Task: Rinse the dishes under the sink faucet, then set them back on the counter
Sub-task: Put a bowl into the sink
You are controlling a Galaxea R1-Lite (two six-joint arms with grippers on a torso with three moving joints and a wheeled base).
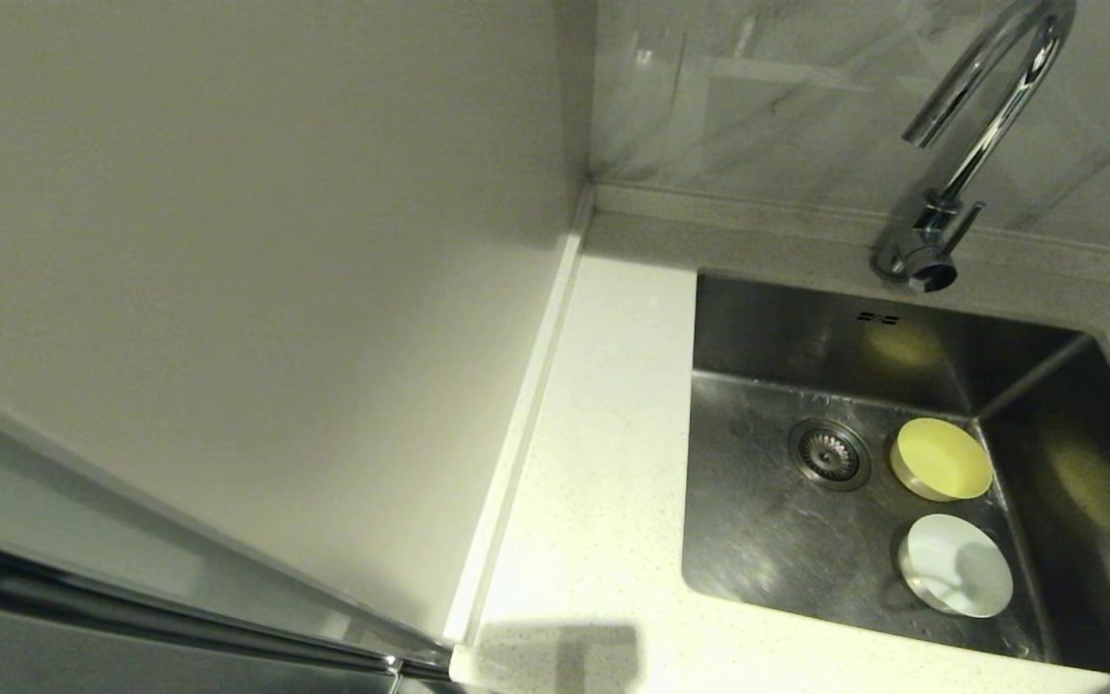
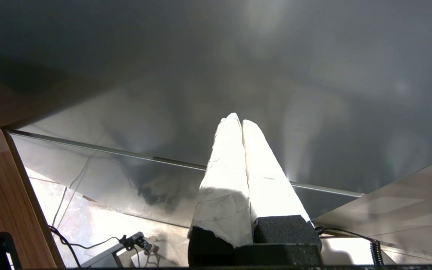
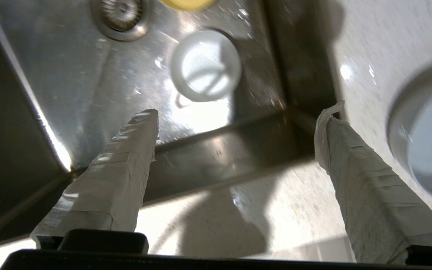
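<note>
Right pincer (image 3: 234, 123), wide open and empty above the sink's (image 3: 219, 150) near rim: risk of clipping that rim while reaching the white bowl (image 3: 205, 65); left pincer (image 2: 242, 123) parked shut.

Three small round shallow bowls are in view. One yellow bowl (image 1: 941, 459) and one white bowl (image 1: 956, 564) lie in the single rectangular stainless steel sink (image 1: 767, 540), both ahead of the right gripper (image 3: 236, 135), the white one nearer to it and the yellow one beyond. One pale bluish-white bowl (image 3: 426, 138) rests on the white speckled stone-like worktop (image 1: 594, 463), just beside one of the gripper's two tape-wrapped fingers (image 3: 366, 195), outside the gap between them. One round metal drain strainer (image 1: 829, 453) sits in the sink floor, two small overflow slots (image 1: 877, 317) mark its back wall, and one tall chrome gooseneck faucet (image 1: 974, 145) stands behind the basin.
</note>
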